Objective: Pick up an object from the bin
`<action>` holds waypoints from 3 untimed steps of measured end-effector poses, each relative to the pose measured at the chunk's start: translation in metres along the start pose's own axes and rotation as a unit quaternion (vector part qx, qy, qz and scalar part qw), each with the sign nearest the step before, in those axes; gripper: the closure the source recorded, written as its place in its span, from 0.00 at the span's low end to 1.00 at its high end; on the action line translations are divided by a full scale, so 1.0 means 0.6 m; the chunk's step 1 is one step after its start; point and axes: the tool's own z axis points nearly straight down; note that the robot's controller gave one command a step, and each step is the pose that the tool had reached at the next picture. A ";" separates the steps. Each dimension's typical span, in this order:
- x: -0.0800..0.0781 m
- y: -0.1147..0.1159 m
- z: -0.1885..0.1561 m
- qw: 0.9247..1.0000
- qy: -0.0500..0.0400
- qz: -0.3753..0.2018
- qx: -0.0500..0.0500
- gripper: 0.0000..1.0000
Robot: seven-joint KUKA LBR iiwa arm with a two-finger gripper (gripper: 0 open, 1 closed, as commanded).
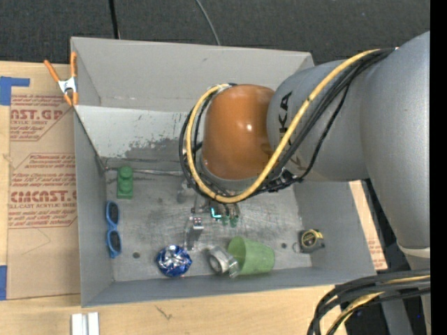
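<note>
Your gripper point(209, 218) is half-hidden under the glossy orange wrist cover point(234, 142), so you can't tell if it's spread or pressed together. Nearest it, by the bin's point(91, 208) front wall, is a green plastic cup point(255, 255) lying on its side and touching a shiny metal piece point(221, 260).

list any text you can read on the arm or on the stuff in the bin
"KA": black letters on the arm, on its grey housing; the rest is hidden.
No readable text on the green cup, blue sunglasses or green block.
</note>
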 end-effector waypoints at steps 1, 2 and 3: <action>0.045 -0.001 0.136 0.990 -0.010 -0.137 -0.001 0.00; 0.045 -0.001 0.134 0.990 -0.009 -0.137 -0.001 1.00; 0.036 -0.027 -0.114 0.991 -0.008 -0.135 0.000 1.00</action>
